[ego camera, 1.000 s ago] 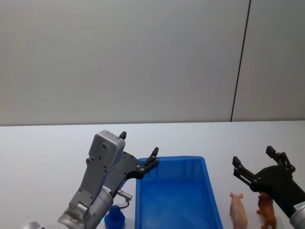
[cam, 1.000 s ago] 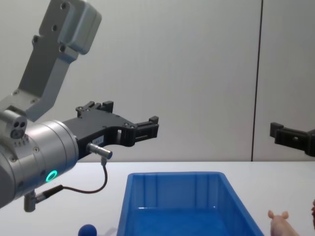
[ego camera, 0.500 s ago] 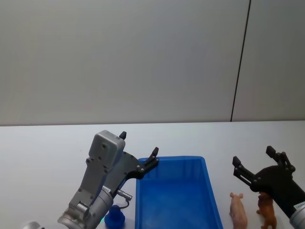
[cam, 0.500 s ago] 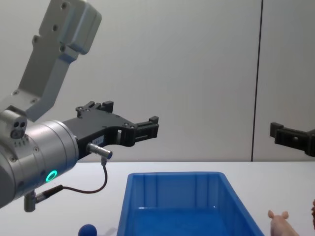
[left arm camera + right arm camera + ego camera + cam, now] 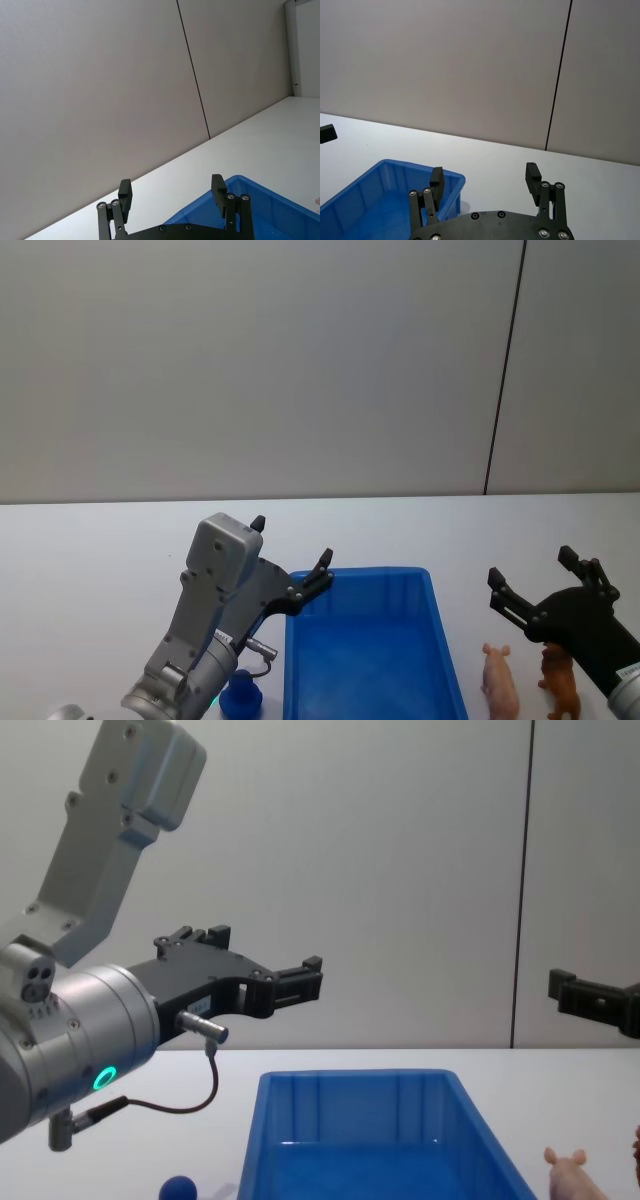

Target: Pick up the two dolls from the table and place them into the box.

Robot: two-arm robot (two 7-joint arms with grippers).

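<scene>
Two pincers hang above the desk, each with its fingers spread wide and nothing between them. Our right pincer [image 5: 532,568] is raised over the right side of the desk [image 5: 90,540], pointing forward. Just below it and a little nearer to us are the two dolls. The pink doll [image 5: 498,680] lies between the box [image 5: 366,574] and the reddish-brown doll [image 5: 561,688], with its long axis running away from us. The brown one stands just beside it on the outer side, partly under the pincer's black body. Both rest on the desk to the right of the box, near its right wall but apart from it, and neither is in the box yet. Our left pincer [image 5: 292,542] floats by the box's far left corner, with the box between it and the dolls, so we judge the right arm much the nearer. As we read it, the next move asks the right pincer to draw back, descend on the pink doll and straddle its narrow width.
</scene>
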